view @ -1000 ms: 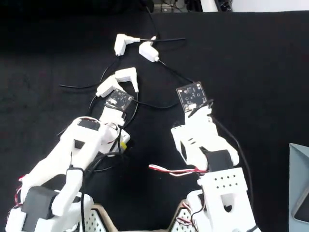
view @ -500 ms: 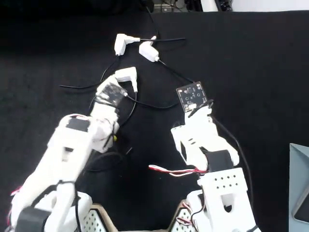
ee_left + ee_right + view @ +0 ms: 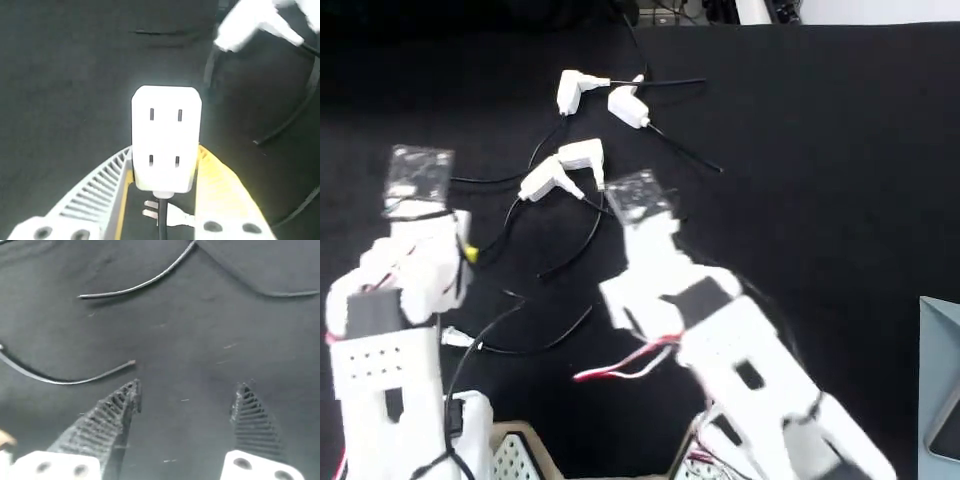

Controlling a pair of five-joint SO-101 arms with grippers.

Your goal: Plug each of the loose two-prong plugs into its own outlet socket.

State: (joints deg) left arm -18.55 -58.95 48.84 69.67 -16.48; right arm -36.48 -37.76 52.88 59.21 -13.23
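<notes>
Left arm has swung away since the earlier frame. The left tool is now well left of the middle plugs, clamped on the white outlet. Right arm has shifted in. The right tool is near those plugs, spread wide above the table. Farther plugs lie beyond, loose.

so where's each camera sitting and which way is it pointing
high view: fixed above, looking down on the black table, the loose plugs, the left arm and right arm.
left wrist view: on the left wrist, looking along the left gripper, shut on the outlet block.
right wrist view: on the right wrist, looking down past the open right gripper at cables.
shared: high and left wrist views both show white plugs and black cables.
</notes>
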